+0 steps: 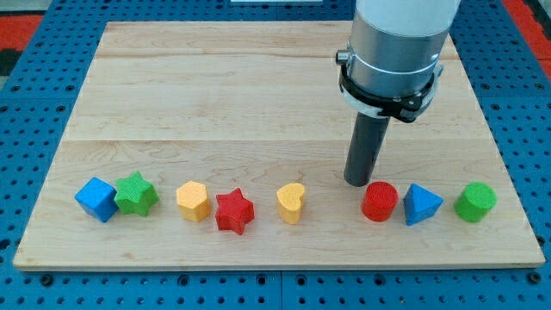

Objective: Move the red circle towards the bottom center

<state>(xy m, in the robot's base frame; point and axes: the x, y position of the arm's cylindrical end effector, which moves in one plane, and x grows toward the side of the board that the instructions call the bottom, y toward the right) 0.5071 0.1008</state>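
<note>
The red circle [379,201] stands on the wooden board [215,95] at the view's lower right, in a row of blocks. My tip [357,182] rests on the board just up and left of the red circle, very close to it; I cannot tell if they touch. The dark rod hangs from a grey cylinder at the view's top right.
In the same row, from the view's left: a blue cube [95,199], a green star [136,194], a yellow block [194,201], a red star [234,211], a yellow heart [292,202]. Right of the red circle are a blue triangle [421,205] and a green cylinder [475,201].
</note>
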